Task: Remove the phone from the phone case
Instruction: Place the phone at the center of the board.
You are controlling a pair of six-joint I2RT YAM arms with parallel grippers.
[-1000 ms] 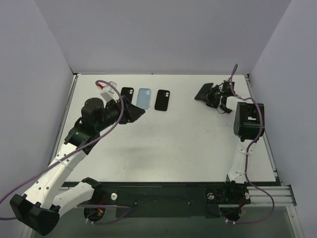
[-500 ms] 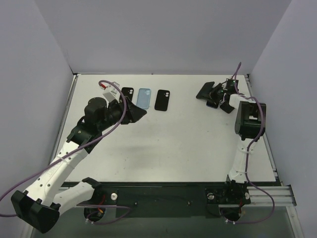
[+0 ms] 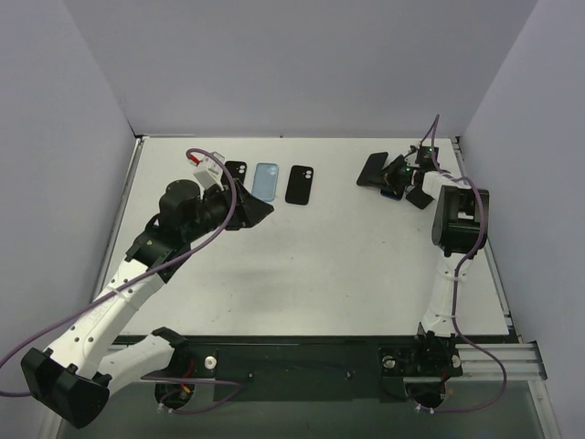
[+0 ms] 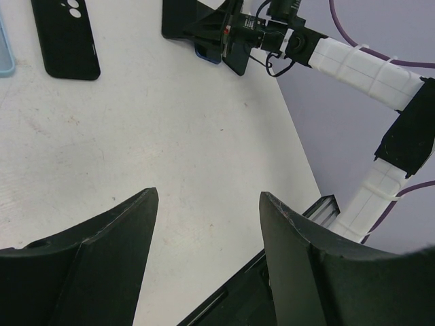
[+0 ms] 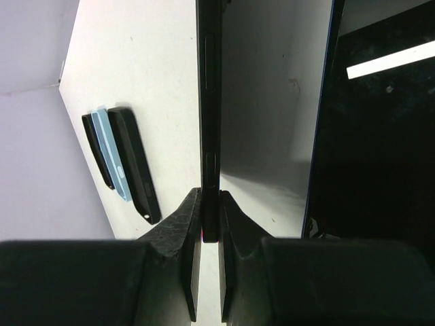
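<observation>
My right gripper is shut on a thin black slab seen edge-on, with button shapes along its side; it looks like the phone case. In the top view the phone case hangs tilted above the back right of the table, at my right gripper. Right beside it is a blue-rimmed phone with a glossy dark face; its blue corner shows under the gripper. My left gripper hovers open and empty over the back left, far from both.
Three other cases lie in a row at the back: black, light blue, black. Grey walls close in the table at the back and sides. The right arm's base link stands near the right edge.
My right wrist has turned a little and the held black slab has shifted slightly left. The left arm has crept a bit to the right, still open.
</observation>
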